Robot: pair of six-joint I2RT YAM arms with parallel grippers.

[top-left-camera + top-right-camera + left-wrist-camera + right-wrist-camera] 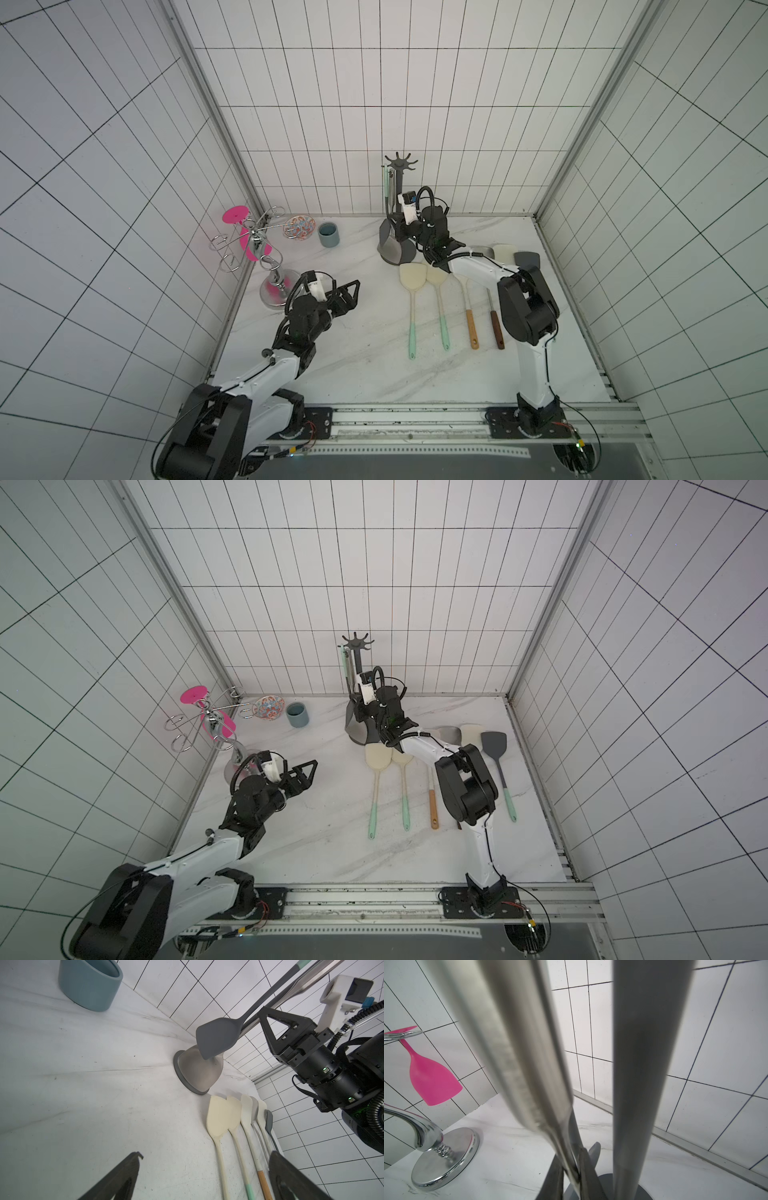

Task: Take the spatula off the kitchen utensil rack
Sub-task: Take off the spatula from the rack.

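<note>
Hanging from the tall dark grey metal utensil rack [400,183], the stainless steel spatula [197,1072] is just beside the right gripper [264,1017], whose grip I cannot tell; the left gripper [351,293] hovers spread wide

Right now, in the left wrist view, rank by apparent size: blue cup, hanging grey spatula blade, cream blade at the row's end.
1. Blue cup, though the frame edge cuts it off.
2. Grey blade.
3. Cream blade, clearly narrower.
Their distances from the camera differ, so true sizes stay unsure.
</note>
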